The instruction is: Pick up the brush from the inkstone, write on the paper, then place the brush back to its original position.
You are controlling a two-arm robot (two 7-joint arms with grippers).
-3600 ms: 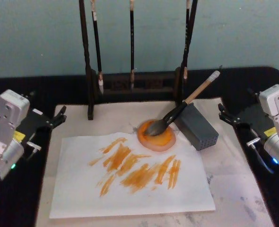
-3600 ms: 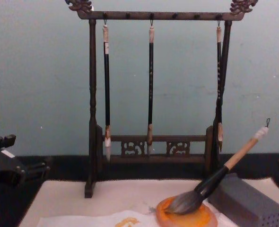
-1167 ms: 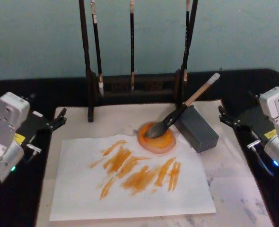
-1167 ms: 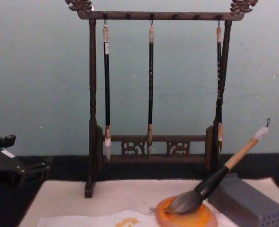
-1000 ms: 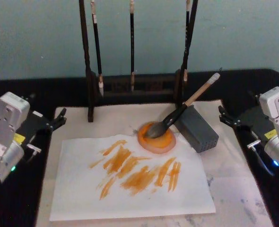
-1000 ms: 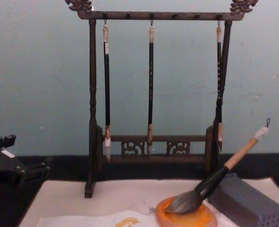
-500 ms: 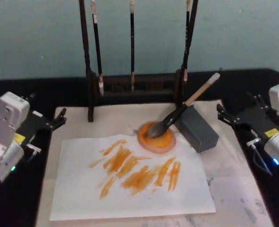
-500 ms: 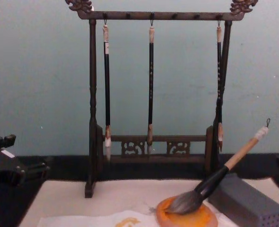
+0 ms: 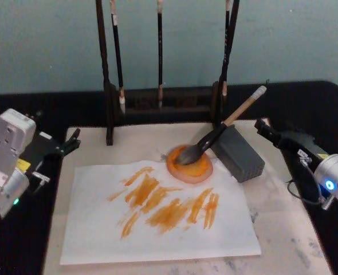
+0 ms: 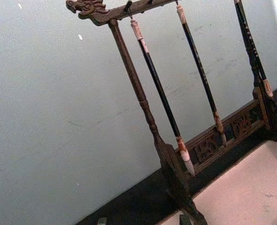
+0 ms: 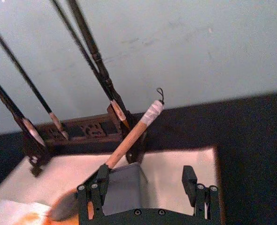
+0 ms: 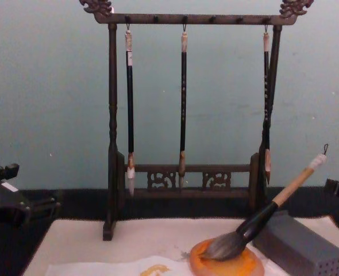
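Now the right gripper [image 9: 263, 128] has swung toward the brush [image 9: 217, 133], its jaws apart. Pickup is likely starting; the left gripper [image 9: 73, 141] sits parked at the left.

Soft, even light fills the scene, and no shadow has a hard edge. The grey block [image 9: 238, 153] is lighter on top than on its sides, so the light comes mostly from above. The paper [image 9: 157, 229] is the brightest surface in the head view and the felt mat [image 9: 283, 229] is duller, while the black tabletop [image 9: 54, 109] swallows nearly all detail. The wall [image 12: 49, 103] is evenly lit (paler in the left wrist view). The inkstone [image 9: 206, 172] carries a weak sheen, without glare.
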